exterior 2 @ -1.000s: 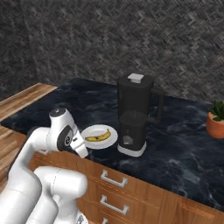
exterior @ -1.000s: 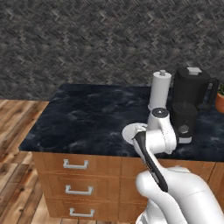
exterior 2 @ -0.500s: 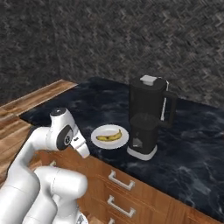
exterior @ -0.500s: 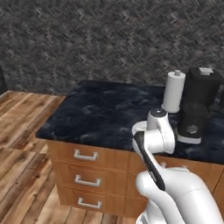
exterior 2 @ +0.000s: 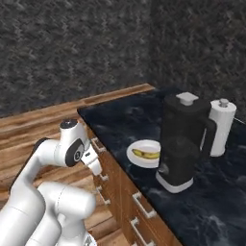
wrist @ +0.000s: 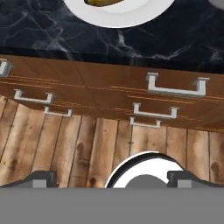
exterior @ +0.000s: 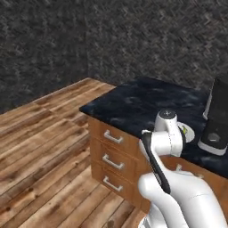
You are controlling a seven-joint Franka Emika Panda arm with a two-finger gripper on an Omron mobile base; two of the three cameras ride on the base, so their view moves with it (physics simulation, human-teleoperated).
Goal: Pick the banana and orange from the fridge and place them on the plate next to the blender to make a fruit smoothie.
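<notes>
The banana [exterior 2: 146, 154] lies on the small white plate [exterior 2: 135, 150], which sits on the dark counter just left of the black blender [exterior 2: 185, 139]. In the hand view the plate [wrist: 118, 15] and a bit of the banana [wrist: 103, 2] show at the top edge. My gripper [wrist: 113, 178] is open and holds nothing. It hangs in front of the counter's edge, over the wood floor and short of the plate. In the right base view the gripper [exterior 2: 94, 164] sits low beside the drawers. The orange and the fridge are out of view.
A white paper-towel roll [exterior 2: 220, 127] stands right of the blender. Below the counter [exterior: 133, 104] are wooden drawers with metal handles [wrist: 177, 89]. Wood floor [exterior: 40, 147] spreads out to the left, up to a dark stone wall.
The whole picture has shifted as the base moved: the counter has slid toward the right of the left base view and more floor shows. The banana stays on the plate and the gripper stays open.
</notes>
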